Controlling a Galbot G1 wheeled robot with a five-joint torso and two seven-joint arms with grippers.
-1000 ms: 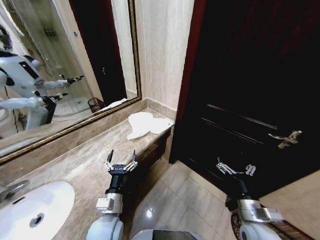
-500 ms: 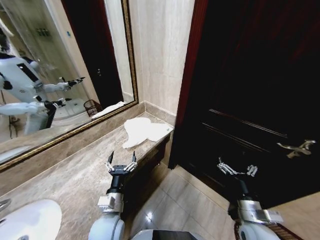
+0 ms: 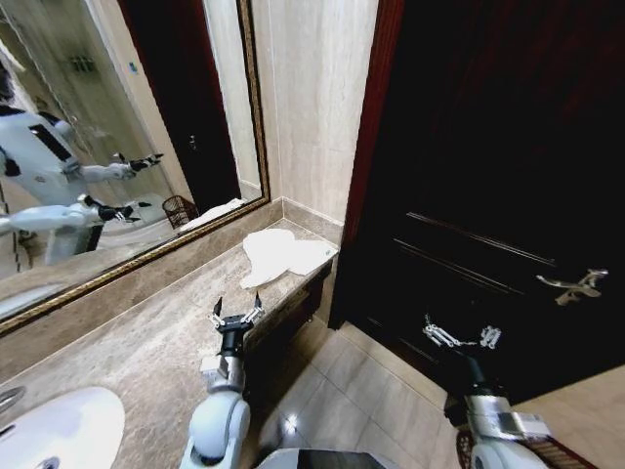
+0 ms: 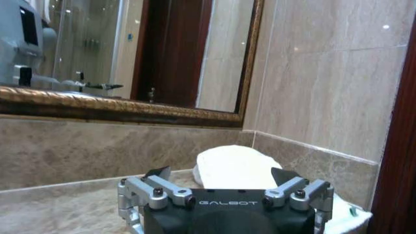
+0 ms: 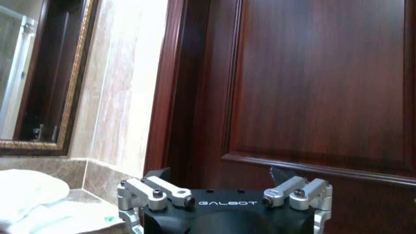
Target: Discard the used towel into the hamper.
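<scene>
The left gripper point(image 3: 237, 315) sits low and left of centre in the head view, over the front edge of the counter point(image 3: 146, 342), its fingers spread apart with nothing between them. In the left wrist view the same gripper point(image 4: 221, 174) fills the bottom of the frame, fingers apart, pointing toward the towel point(image 4: 237, 168) that lies just beyond them, apart from the tips.

The right gripper point(image 3: 461, 335) is at lower right in the head view, over the floor point(image 3: 361, 401) in front of the dark door point(image 3: 498, 176), also spread wide and empty. In the right wrist view that gripper point(image 5: 221, 174) occupies the bottom edge, facing the door point(image 5: 325, 83), with the towel point(image 5: 39, 202) at lower left on the counter's end.

In the head view the towel point(image 3: 278, 256) is a white crumpled heap at centre, on the far end of the counter beside the wall point(image 3: 312, 107), ahead of the left gripper and well apart from it. A sink point(image 3: 59, 430) shows at lower left. The mirror point(image 3: 107, 137) fills the upper left, with a reflection of the robot.

The hamper point(image 3: 562, 451) is partly visible at the bottom right corner, a reddish wire rim on the floor behind the right arm. A small dark basket shape also appears reflected in the mirror, left of centre.
</scene>
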